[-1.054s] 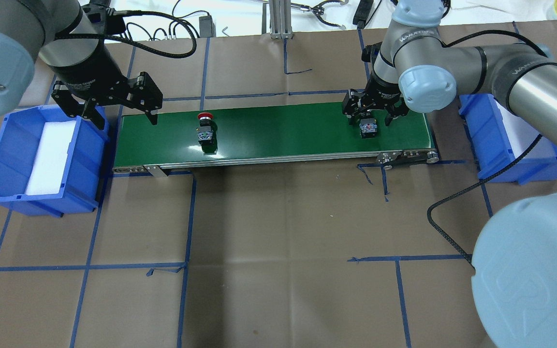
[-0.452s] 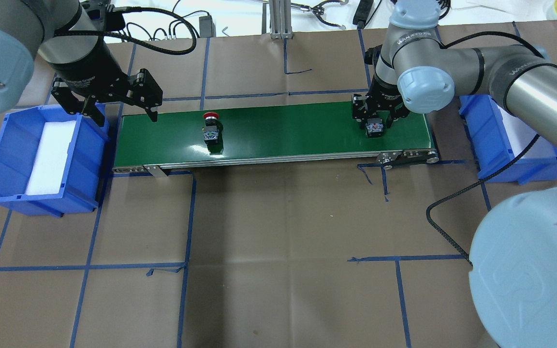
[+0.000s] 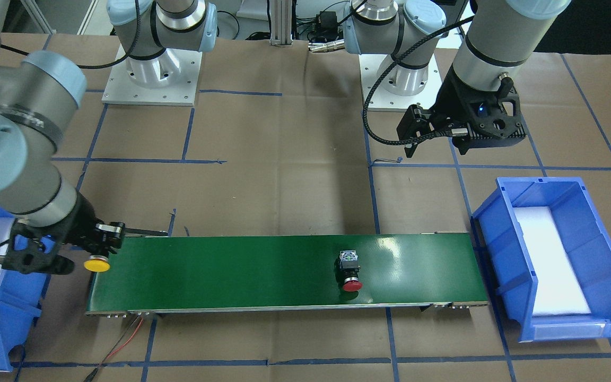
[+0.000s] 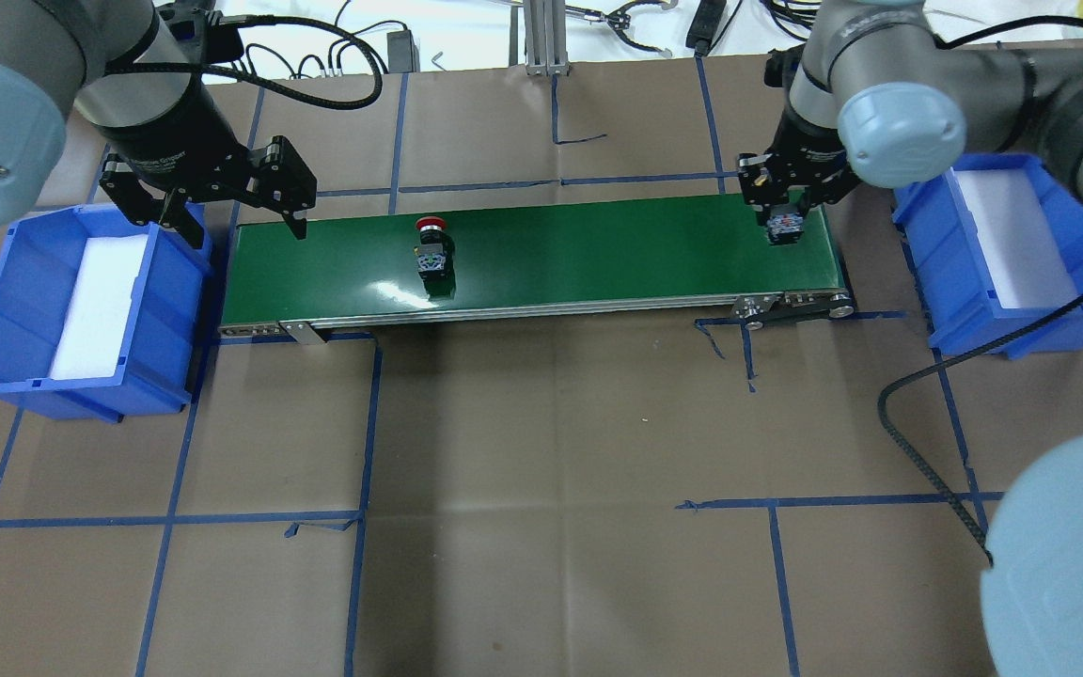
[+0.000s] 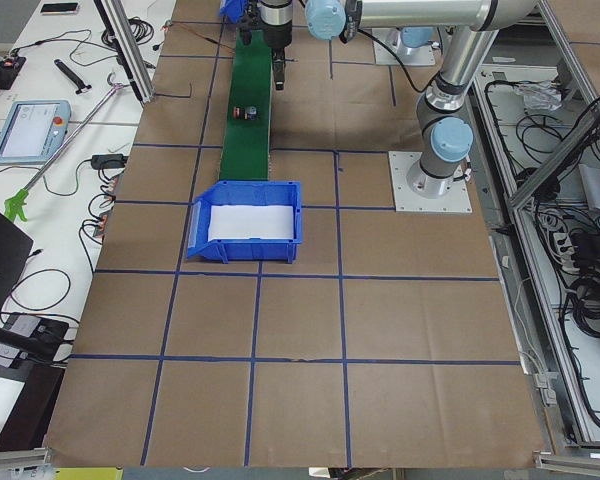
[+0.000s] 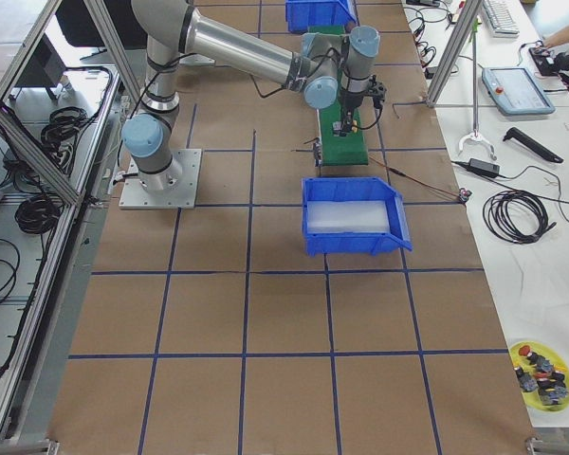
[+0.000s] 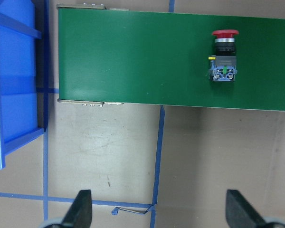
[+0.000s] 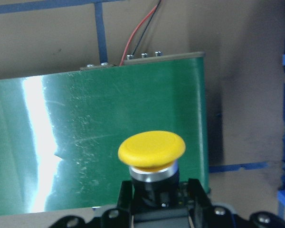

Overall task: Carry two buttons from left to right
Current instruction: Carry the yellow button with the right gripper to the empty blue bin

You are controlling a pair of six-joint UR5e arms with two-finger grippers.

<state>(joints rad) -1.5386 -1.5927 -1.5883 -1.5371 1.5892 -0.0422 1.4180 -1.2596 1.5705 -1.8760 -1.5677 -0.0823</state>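
Note:
The red button (image 4: 431,254) lies on its side on the green conveyor belt (image 4: 598,254), left of its middle; it also shows in the front view (image 3: 350,270) and the left wrist view (image 7: 223,57). My right gripper (image 4: 786,205) is shut on the yellow button (image 4: 786,228) and holds it on its side just above the belt's right end. Its yellow cap (image 8: 152,149) points away from me and reaches the belt's end in the front view (image 3: 97,263). My left gripper (image 4: 245,224) is open and empty over the belt's left end, well left of the red button.
A blue bin with a white foam liner (image 4: 165,315) stands off the belt's left end. A second blue bin (image 4: 927,244) stands off the right end, close to my right gripper. Brown paper with blue tape lines covers the table. A black cable (image 4: 918,442) trails on the right.
My right gripper has shut on the yellow button and carried it right, to the belt's end. The red button has moved right along the belt. My left gripper has hardly moved.

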